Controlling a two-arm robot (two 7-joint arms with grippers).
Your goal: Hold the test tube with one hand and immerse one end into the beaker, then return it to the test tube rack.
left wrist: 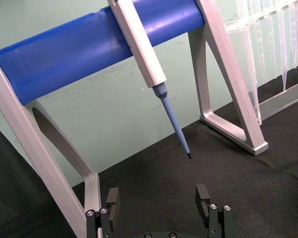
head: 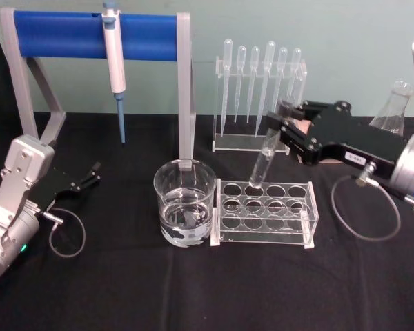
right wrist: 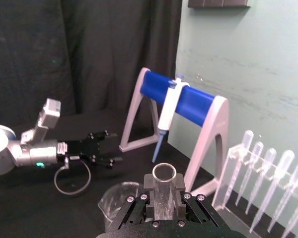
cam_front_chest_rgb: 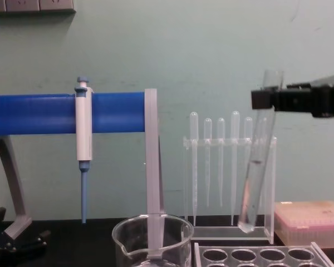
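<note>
Over black cloth [head: 193, 289], test tube [head: 263, 162] hangs from right gripper [head: 284, 118].

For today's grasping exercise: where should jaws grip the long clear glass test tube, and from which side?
Likely below its flared rim, from the robot's right, as the right gripper holds the test tube: the slim tilted length below hangs free for dipping.

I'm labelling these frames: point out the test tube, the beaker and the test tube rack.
test tube [head: 264, 160], head view, middle of the glass shaft.
beaker [head: 168, 201], head view, left glass wall.
test tube rack [head: 262, 237], head view, front wall.
</note>
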